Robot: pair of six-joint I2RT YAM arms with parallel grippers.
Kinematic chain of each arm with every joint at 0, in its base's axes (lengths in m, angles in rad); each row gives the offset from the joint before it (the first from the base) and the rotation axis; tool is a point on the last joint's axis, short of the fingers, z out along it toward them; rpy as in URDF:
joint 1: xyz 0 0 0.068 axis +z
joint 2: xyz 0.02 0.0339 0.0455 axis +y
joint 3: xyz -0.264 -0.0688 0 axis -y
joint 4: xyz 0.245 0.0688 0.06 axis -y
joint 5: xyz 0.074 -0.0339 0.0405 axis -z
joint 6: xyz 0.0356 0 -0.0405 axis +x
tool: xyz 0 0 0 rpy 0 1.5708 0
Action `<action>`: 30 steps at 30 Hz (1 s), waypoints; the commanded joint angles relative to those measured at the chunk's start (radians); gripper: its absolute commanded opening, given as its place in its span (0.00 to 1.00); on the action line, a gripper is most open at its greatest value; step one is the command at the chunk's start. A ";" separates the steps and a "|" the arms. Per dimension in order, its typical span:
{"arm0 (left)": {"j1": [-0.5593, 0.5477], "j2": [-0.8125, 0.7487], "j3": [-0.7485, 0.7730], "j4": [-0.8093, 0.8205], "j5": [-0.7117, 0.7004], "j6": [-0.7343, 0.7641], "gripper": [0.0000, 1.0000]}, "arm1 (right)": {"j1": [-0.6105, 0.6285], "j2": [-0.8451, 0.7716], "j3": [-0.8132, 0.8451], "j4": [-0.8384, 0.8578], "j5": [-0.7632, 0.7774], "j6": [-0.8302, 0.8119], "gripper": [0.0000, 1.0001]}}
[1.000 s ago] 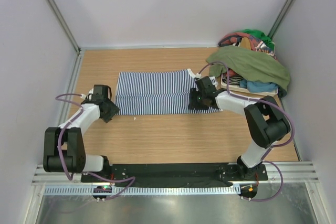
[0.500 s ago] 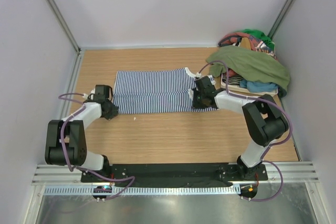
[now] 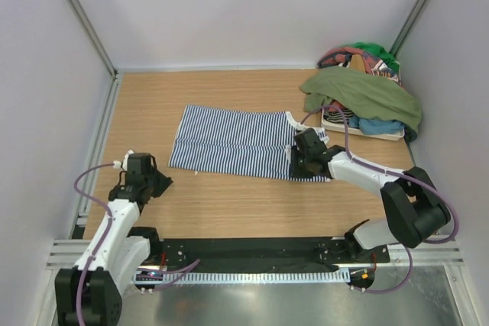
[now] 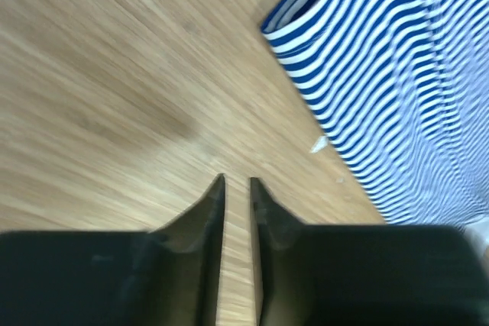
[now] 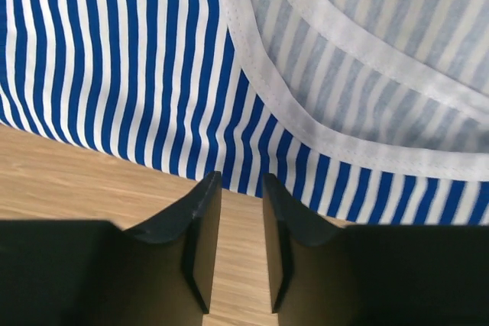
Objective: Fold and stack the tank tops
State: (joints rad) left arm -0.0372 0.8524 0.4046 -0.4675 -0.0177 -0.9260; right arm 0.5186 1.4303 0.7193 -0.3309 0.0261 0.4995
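Observation:
The navy-and-white striped tank top lies flat on the wooden table, its length running left to right. My right gripper is at its near right edge. In the right wrist view the narrowly open jaws hold nothing, with the striped hem and white trim just past the tips. My left gripper is off the cloth, near-left of its left corner. Its jaws are narrowly open over bare wood, the striped top ahead to the right. The olive green tank top is draped over a pile at the back right.
A heap of other clothes sits on a white tray in the back right corner. A small white speck lies by the striped top's near edge. White walls enclose the table on three sides; a black base rail runs along the near edge.
My left gripper has come off the striped top and pulled back toward the near left. My right gripper moved nearer and rightward, and the top's right end shifted with it.

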 commanded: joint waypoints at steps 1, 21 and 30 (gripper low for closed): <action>-0.012 -0.117 -0.018 -0.051 -0.048 -0.056 0.24 | 0.006 -0.071 0.015 -0.040 0.076 0.014 0.37; -0.010 0.421 0.264 0.141 -0.059 0.122 0.52 | -0.121 0.248 0.505 -0.056 0.021 -0.056 0.38; -0.009 0.543 0.296 0.170 -0.065 0.113 0.44 | -0.144 0.352 0.647 -0.079 0.026 -0.062 0.44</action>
State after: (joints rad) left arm -0.0460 1.3705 0.6689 -0.3439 -0.0605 -0.8261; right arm 0.3851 1.7786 1.2934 -0.4149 0.0570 0.4492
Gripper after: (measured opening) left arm 0.460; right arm 0.437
